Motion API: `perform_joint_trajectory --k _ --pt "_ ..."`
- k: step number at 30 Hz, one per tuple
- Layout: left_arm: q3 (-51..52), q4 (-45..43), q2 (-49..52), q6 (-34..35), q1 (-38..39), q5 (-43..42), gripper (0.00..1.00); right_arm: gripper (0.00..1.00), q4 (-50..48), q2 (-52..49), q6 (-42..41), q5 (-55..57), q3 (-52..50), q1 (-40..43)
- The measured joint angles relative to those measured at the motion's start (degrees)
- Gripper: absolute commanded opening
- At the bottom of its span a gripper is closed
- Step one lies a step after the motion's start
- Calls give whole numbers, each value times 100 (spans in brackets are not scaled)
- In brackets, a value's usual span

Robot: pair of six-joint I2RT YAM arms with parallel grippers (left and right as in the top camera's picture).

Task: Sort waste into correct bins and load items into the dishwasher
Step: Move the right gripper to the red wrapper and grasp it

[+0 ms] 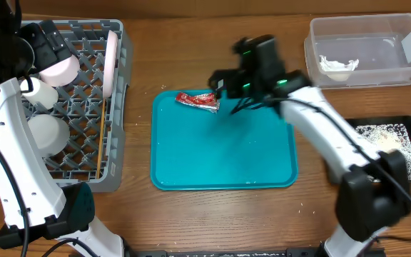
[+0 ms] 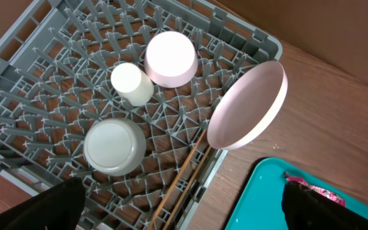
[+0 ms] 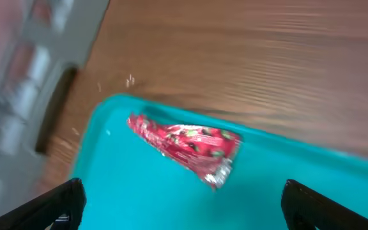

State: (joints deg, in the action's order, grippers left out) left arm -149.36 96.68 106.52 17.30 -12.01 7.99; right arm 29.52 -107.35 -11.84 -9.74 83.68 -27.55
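Sauce packet [image 1: 198, 101] lies on teal tray [image 1: 223, 153] mid-counter, right gripper [image 3: 184, 204] above it, fingers wide apart. Left gripper [image 2: 183, 206], also spread and empty, hangs over the left-edge dish rack [image 1: 84, 153].

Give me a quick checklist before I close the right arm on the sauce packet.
1. Right gripper open, fingers spread wide: ok.
2. Red sauce packet between the fingers: not ok, it lies ahead of them.
3. Packet free on the teal tray, nothing on top of it: ok.
4. Finger height above the tray: cannot tell, the wrist view is blurred.
5. Clear tub has room, with only the napkin inside: ok.
6. Left gripper out of the way, open over the dish rack: ok.
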Motion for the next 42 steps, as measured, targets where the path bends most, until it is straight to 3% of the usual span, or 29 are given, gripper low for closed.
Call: perform_joint_trajectory --k 8,14,28,35,42 --pt "0 2 0 0 2 0 100 100 -553 -1150 2382 1287 0 -695" --pt "0 0 0 0 0 0 100 93 -796 -1405 3285 1788 0 -667" --pt "0 0 0 20 0 0 100 91 -920 -1528 3705 907 0 -662" --pt "0 2 0 20 0 0 100 74 -918 -1585 3740 693 0 -660" --pt "0 0 0 20 0 0 100 50 -973 -1700 3727 662 0 -660"
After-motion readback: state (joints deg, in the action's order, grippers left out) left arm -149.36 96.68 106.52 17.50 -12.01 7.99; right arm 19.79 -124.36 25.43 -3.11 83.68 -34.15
